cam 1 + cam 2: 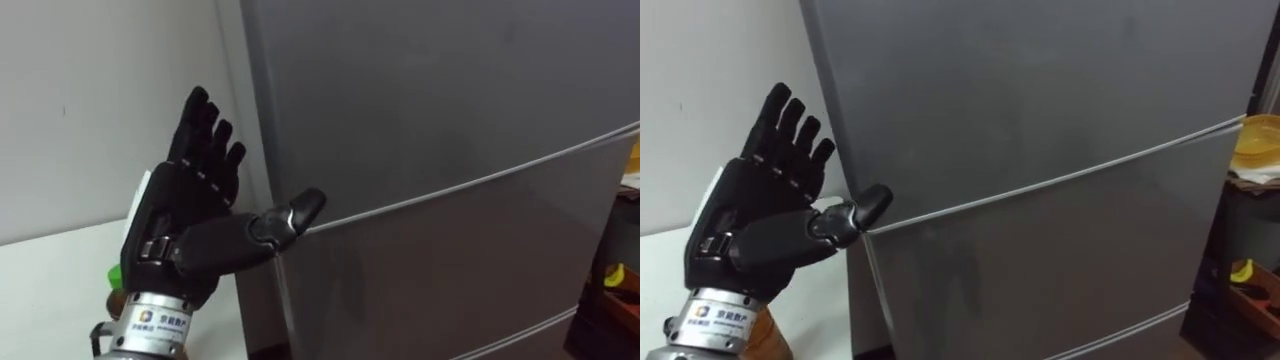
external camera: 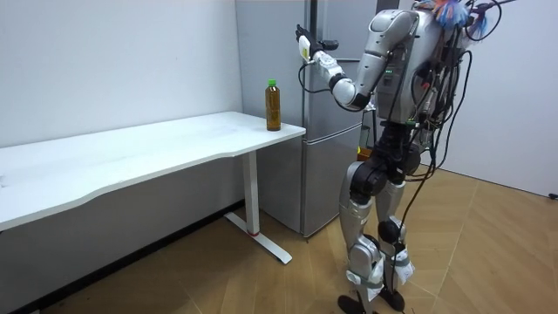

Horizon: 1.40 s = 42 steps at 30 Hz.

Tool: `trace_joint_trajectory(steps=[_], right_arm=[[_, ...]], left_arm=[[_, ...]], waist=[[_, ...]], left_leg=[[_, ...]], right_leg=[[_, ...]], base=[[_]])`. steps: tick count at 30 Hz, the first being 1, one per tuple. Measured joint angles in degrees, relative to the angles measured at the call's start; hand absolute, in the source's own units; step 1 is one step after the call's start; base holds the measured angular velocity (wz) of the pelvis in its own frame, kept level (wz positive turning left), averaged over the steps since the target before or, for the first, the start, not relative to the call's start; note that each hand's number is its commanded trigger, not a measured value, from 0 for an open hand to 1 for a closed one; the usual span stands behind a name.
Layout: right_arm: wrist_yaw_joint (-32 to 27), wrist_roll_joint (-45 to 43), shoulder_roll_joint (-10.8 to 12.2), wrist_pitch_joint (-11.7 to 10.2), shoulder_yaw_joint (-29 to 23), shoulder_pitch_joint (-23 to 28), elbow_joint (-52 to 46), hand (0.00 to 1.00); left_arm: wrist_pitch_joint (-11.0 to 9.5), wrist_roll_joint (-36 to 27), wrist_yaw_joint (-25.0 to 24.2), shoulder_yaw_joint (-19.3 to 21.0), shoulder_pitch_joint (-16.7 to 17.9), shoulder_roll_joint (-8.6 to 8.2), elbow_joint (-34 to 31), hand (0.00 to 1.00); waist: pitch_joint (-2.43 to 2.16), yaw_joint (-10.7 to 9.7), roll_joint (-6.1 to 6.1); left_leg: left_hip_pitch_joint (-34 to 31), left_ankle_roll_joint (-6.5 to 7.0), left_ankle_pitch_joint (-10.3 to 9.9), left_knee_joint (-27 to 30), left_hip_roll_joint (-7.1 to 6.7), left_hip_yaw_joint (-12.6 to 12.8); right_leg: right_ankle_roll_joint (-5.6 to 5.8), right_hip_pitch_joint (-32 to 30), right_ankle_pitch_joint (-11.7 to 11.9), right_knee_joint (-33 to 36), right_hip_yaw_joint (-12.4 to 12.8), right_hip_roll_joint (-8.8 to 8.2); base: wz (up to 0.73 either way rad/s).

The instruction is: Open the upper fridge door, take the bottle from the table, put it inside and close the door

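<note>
Left of the grey metal fridge [image 1: 450, 100], my black left hand [image 1: 185, 215], fingers [image 1: 210, 150] spread straight, thumb at its door seam [image 1: 480, 178], amber green-capped bottle [image 2: 273, 106] farther left

Robot before the fridge, bench and bottle to its left

The fridge [image 1: 430, 120] stands straight ahead of the robot, with the wall [image 1: 80, 100] behind and to its left. The bench [image 2: 157, 153] runs along that wall, its end just beside the fridge's left side. The bottle [image 2: 273, 105] stands upright on that near end of the bench, below and behind the raised left hand [image 1: 190, 215]. The hand is up at the fridge's left front edge, its thumb tip at the seam between the upper door and the door beneath. A shelf [image 1: 1260, 250] stands to the right of the fridge.
</note>
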Motion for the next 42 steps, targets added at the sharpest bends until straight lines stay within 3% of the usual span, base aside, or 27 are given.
trace_joint_trajectory(steps=[8,15,16,17,19,20,29,35,36,38,40,42], right_arm=[[0.0,0.1,0.0,1.2,1.1,-0.6,0.1,0.00],[0.3,2.4,-0.1,1.3,2.3,-0.9,0.4,0.00],[0.5,2.6,-0.1,1.3,2.3,-0.9,0.6,0.00],[0.7,3.2,-0.1,1.3,2.3,-0.9,0.7,0.00],[1.1,3.9,-0.1,1.3,2.3,-0.9,0.8,0.00],[1.5,4.3,-0.1,1.3,2.3,-0.9,0.8,0.00],[2.7,4.4,-0.3,1.3,2.4,-1.6,2.0,0.00],[2.7,4.4,-0.5,1.3,2.9,-1.9,2.1,0.00],[2.7,4.4,-0.5,1.3,3.3,-1.9,2.1,0.00],[2.7,4.4,-0.7,1.3,4.1,-2.1,2.1,0.00],[2.7,4.4,-0.9,1.3,4.5,-2.1,2.0,0.00],[2.9,4.4,-1.2,1.3,4.6,-2.1,2.0,0.00]], left_arm=[[1.9,0.0,-2.3,-3.5,0.0,-0.77,0.0,0.00],[2.1,-1.7,-2.8,-4.4,0.0,-1.01,0.0,0.00],[2.1,-2.2,-2.8,-4.4,0.0,-1.01,0.0,0.14],[2.1,-2.3,-3.0,-4.6,0.0,-1.01,0.0,0.39],[2.1,-2.7,-3.2,-4.7,0.0,-1.04,0.0,0.72],[2.1,-3.8,-3.2,-4.8,0.0,-1.10,0.0,1.00],[2.3,-6.6,-3.7,-4.1,0.0,-1.08,0.2,1.00],[2.1,-6.1,-3.5,-4.0,0.0,-1.87,0.3,0.97],[2.0,-6.0,-3.5,-4.0,0.0,-1.89,0.3,0.78],[1.8,-6.0,-3.5,-4.0,0.0,-1.95,0.3,0.58],[1.7,-6.0,-3.6,-4.1,0.0,-1.97,0.3,0.23],[1.6,-6.1,-3.8,-4.1,0.0,-1.91,0.3,0.02]], waist=[[0.08,0.0,-0.12],[0.11,0.1,-0.22],[0.11,0.1,-0.22],[0.11,0.1,-0.22],[0.11,0.1,-0.21],[0.08,0.1,-0.17],[-0.10,0.4,0.11],[0.08,0.5,0.50],[0.11,0.6,0.52],[0.10,0.5,0.62],[0.04,0.5,0.75],[0.13,0.6,0.84]], left_leg=[[0.0,0.00,0.0,0.0,0.00,0.0],[-0.3,0.00,0.0,0.0,0.01,-0.1],[-0.3,0.00,0.0,0.0,0.00,-0.1],[-0.4,0.00,0.0,0.0,-0.01,-0.1],[-0.5,0.00,0.0,0.0,-0.02,-0.1],[-0.6,0.00,0.0,0.0,-0.02,-0.1],[-1.2,0.01,0.0,0.0,-0.09,-0.1],[-1.4,0.01,0.0,0.0,-0.12,-0.1],[-1.4,0.01,0.0,0.0,-0.11,0.0],[-1.6,0.01,0.0,0.0,-0.11,0.1],[-1.7,0.02,0.0,0.0,-0.11,0.1],[-1.8,0.02,0.0,0.0,-0.13,0.2]], right_leg=[[0.00,0.0,0.0,0.0,-0.1,0.00],[0.03,-0.3,0.0,0.0,-0.3,-0.02],[0.04,-0.3,0.0,0.0,-0.4,-0.03],[0.05,-0.3,0.0,-0.1,-0.6,-0.07],[0.05,-0.4,0.0,-0.1,-0.7,-0.07],[0.05,-0.6,0.0,-0.1,-0.7,-0.07],[0.11,-0.9,0.1,-0.1,-0.7,-0.10],[0.14,-0.9,0.1,-0.1,-0.8,-0.09],[0.14,-1.0,0.1,-0.1,-0.8,-0.08],[0.14,-1.1,0.1,-0.4,-0.8,-0.08],[0.21,-1.0,0.2,-0.8,-0.8,-0.03],[0.24,-1.0,0.3,-0.9,-0.7,-0.05]], base=[[0.00],[0.02],[0.06],[0.07],[0.05],[0.00],[0.00],[0.02],[0.04],[0.00],[0.00],[0.00]])
